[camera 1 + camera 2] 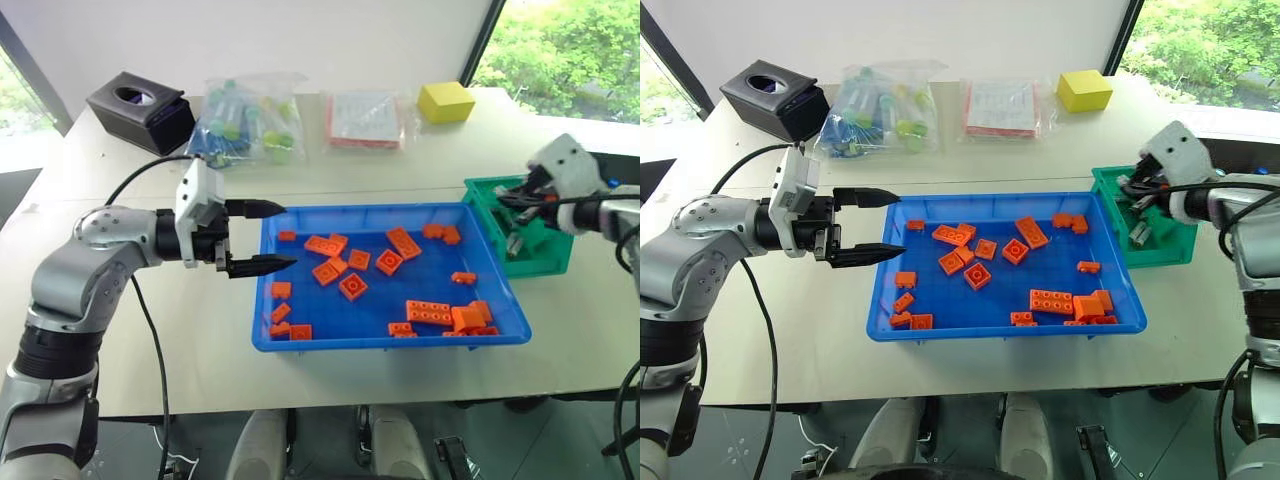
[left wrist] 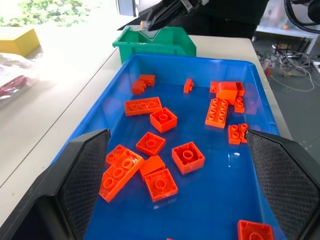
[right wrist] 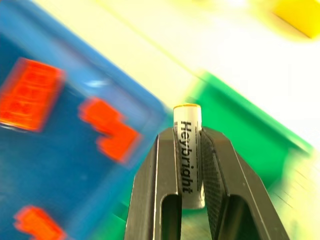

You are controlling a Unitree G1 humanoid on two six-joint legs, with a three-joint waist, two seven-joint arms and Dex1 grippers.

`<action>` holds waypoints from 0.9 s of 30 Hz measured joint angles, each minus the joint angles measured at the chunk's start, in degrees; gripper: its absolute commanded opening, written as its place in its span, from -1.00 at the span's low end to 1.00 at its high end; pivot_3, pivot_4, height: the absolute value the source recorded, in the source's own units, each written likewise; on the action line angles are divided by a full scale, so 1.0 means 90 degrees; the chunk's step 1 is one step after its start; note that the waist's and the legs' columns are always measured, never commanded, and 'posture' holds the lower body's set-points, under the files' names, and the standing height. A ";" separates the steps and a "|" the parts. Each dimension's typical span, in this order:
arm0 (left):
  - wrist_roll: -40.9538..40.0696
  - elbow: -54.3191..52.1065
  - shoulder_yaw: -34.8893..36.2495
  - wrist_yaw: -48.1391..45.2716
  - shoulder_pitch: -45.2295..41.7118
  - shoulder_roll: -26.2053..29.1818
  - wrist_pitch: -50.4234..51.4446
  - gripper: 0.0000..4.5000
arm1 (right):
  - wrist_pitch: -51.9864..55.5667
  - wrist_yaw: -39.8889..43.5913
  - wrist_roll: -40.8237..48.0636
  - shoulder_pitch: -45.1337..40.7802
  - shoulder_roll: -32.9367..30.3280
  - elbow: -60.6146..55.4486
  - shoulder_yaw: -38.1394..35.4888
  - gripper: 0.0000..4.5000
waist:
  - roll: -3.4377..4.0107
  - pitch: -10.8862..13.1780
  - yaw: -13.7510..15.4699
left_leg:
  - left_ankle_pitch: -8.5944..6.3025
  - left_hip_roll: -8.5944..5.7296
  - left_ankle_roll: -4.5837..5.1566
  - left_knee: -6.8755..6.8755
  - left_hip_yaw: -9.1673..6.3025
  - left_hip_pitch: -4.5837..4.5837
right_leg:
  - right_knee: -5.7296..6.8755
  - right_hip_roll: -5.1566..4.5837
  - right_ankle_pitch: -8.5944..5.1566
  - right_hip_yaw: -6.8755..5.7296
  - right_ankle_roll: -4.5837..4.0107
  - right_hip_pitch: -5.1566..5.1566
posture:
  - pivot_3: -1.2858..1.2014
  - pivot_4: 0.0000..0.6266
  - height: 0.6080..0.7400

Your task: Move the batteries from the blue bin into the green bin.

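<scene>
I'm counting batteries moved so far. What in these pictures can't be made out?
- Contents of the green bin: in the head views the right pincer and its cables hang over it; several grey cylinders show inside, the count cannot be told.
- Battery in the right pincer: its lower end is hidden between the fingers in the right wrist view.
- Blue bin: motion-blurred in the right wrist view; bricks are smeared.

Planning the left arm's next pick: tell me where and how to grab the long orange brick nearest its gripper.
Grip the long brick across its two long side walls, coming straight down from above. It lies flat, hollow underside up, on the blue bin floor, slanted, so turn the left gripper to match. A square brick touches one end, so stay mid-length.
</scene>
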 measured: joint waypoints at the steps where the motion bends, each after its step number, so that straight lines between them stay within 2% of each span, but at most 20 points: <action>1: 0.0001 0.0001 -0.0001 0.0000 -0.0001 -0.0014 -0.0016 1.00 | -0.0034 -0.0058 -0.0043 0.0041 0.0000 0.0105 -0.0002 -0.97 | 0.0000 0.0000 -0.0009 | 0.0000 0.0000 0.0000 0.0000 0.0002 0.0000 | 0.0001 0.0000 0.0000 0.0001 0.0000 -0.0001 | 0.03 -0.52 0.28; 4: 0.0008 0.0021 -0.0003 -0.0004 -0.0001 -0.0048 -0.0073 1.00 | -0.0101 -0.0171 -0.0143 0.0163 0.0002 0.0328 0.0001 -0.97 | 0.0001 0.0000 -0.0014 | 0.0000 0.0000 0.0000 0.0000 0.0004 0.0000 | 0.0002 -0.0001 0.0001 0.0002 0.0001 -0.0002 | 0.03 -0.52 0.28; 6: 0.0024 0.0043 -0.0013 -0.0013 -0.0003 -0.0071 -0.0090 1.00 | -0.0157 -0.0242 -0.0178 0.0178 0.0007 0.0410 0.0001 -0.49 | 0.0001 0.0000 -0.0012 | 0.0000 0.0000 0.0000 0.0001 0.0004 0.0000 | 0.0002 -0.0001 0.0001 0.0002 0.0001 -0.0002 | 0.03 -0.52 0.28; 7: 0.0030 0.0059 -0.0019 -0.0019 -0.0007 -0.0082 -0.0096 1.00 | -0.0194 -0.0262 -0.0183 0.0181 0.0012 0.0428 0.0001 -0.35 | 0.0000 0.0000 -0.0011 | 0.0000 0.0000 0.0000 0.0001 0.0004 0.0000 | 0.0002 0.0000 0.0001 0.0002 0.0001 -0.0002 | 0.03 -0.52 0.28; 11: 0.0054 0.0094 -0.0021 -0.0065 -0.0012 -0.0092 -0.0111 1.00 | -0.0347 -0.0330 -0.0203 0.0295 0.0012 0.0408 0.0000 0.55 | 0.0000 0.0000 -0.0007 | 0.0000 0.0000 0.0000 0.0001 0.0004 0.0000 | 0.0001 -0.0001 0.0001 0.0002 0.0001 -0.0001 | 0.03 -0.52 0.28; 13: 0.0060 0.0106 -0.0021 -0.0095 -0.0013 -0.0091 -0.0112 1.00 | -0.0346 -0.0280 -0.0180 0.0425 0.0006 0.0334 -0.0020 0.55 | 0.0000 0.0000 -0.0001 | 0.0000 0.0000 0.0000 0.0001 0.0003 0.0000 | 0.0002 -0.0001 0.0001 0.0002 0.0001 -0.0001 | 0.03 -0.52 0.28; 16: 0.0084 0.0139 -0.0022 -0.0143 0.0003 -0.0060 -0.0127 1.00 | -0.0353 0.0205 0.0145 0.1161 -0.0183 -0.0289 -0.0392 0.55 | 0.0000 0.0000 0.0023 | -0.0001 -0.0001 0.0002 0.0000 -0.0001 -0.0003 | 0.0001 -0.0001 0.0000 0.0001 0.0004 -0.0001 | 0.03 -0.52 0.28; 22: -0.0162 0.0163 0.0289 -0.0173 0.0264 0.0164 0.0114 1.00 | -0.0190 0.1544 0.1391 0.2953 -0.0404 -0.1869 -0.2150 0.55 | 0.0000 0.0000 -0.0017 | -0.0005 0.0011 0.0008 -0.0001 0.0003 0.0006 | 0.0001 0.0005 0.0000 0.0002 0.0006 0.0001 | 0.03 -0.52 0.28; 27: -0.0499 0.0326 0.0862 -0.0139 0.0482 0.0429 0.0525 1.00 | 0.0476 0.2173 0.2144 0.3838 -0.0429 -0.2071 -0.3740 0.55 | -0.0001 -0.0001 0.0019 | -0.0005 0.0010 0.0008 0.0007 0.0003 0.0012 | -0.0004 0.0002 -0.0014 0.0001 -0.0014 0.0014 | 0.03 -0.52 0.28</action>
